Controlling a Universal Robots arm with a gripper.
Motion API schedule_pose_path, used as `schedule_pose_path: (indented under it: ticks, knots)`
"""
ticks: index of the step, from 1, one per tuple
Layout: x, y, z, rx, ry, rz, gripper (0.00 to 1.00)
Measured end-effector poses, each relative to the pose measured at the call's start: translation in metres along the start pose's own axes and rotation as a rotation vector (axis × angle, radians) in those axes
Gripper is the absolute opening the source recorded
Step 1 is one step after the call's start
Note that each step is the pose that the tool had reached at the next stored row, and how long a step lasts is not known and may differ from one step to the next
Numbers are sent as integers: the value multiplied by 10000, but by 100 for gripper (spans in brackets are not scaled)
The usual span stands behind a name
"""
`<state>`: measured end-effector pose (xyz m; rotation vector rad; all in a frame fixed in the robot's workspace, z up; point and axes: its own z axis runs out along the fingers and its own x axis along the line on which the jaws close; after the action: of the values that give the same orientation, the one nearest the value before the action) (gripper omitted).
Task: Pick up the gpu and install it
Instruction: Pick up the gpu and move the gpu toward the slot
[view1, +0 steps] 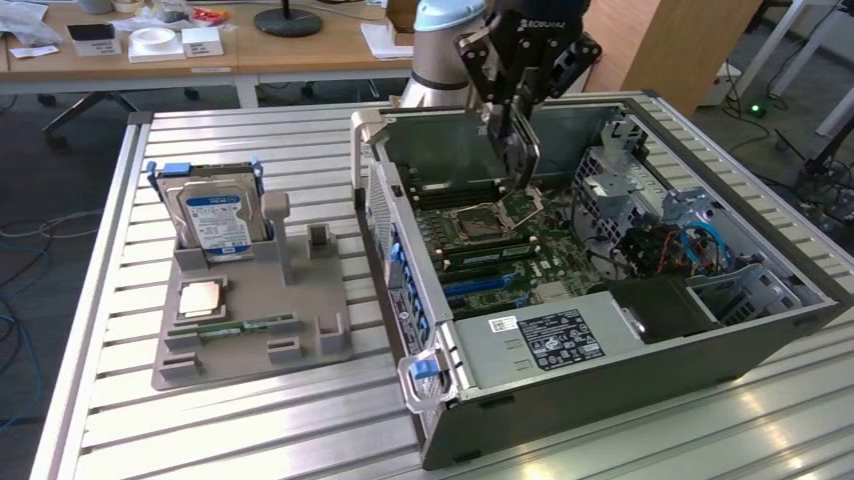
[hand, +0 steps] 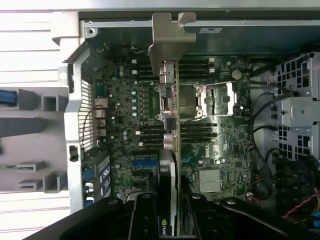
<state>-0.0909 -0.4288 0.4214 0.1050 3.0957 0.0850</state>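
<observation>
While your gripper (view1: 513, 98) hangs over the open computer case (view1: 587, 365), its jaws are clamped on the gpu (view1: 517, 150), one finger on each flat face. The card stands on edge, upright, long side pointing down into the case. From the exterior view you can't tell if it touches the motherboard (view1: 534, 265). Its lower end is near the CPU socket (view1: 483, 218).

In the wrist view you look along the card's thin edge. The silver bracket (hand: 167, 37) is at the far end, black fingers (hand: 144, 215) sit either side at the near end, and there's a green logo on the gripped part. Blue expansion slots (hand: 142, 167) lie just beside the card's line.

Outside the case, on the exterior view's left, a grey fixture (view1: 234, 355) holds a hard drive (view1: 218, 215) standing up and a green memory stick (view1: 247, 324) lying flat. Case and fixture both rest on a slatted metal table (view1: 267, 430).
</observation>
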Motion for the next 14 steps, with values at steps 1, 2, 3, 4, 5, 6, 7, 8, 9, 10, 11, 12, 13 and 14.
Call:
schedule_pose_path:
  ticks: [1,2,3,4,5,6,7,8,9,10,11,12,13,14]
  knots:
    - [-41,3,2,0,0,-2,27]
    - [-79,6,4,-2,0,-1,27]
    - [-119,8,6,-3,0,0,27]
    - [-156,10,7,-3,-1,0,27]
    - [-193,13,9,-3,0,-1,27]
    - [-230,15,10,-4,0,0,27]
    - [-267,18,12,-4,0,0,27]
    - [-305,20,14,-5,0,0,27]
    - [-343,23,15,-5,0,-1,27]
    - [-379,26,17,-5,0,0,27]
    - [-419,28,19,-5,0,-1,27]
    - [-455,31,20,-5,0,-1,27]
    - [-491,33,22,-6,1,-1,27]
    - [-527,35,24,-6,0,0,27]
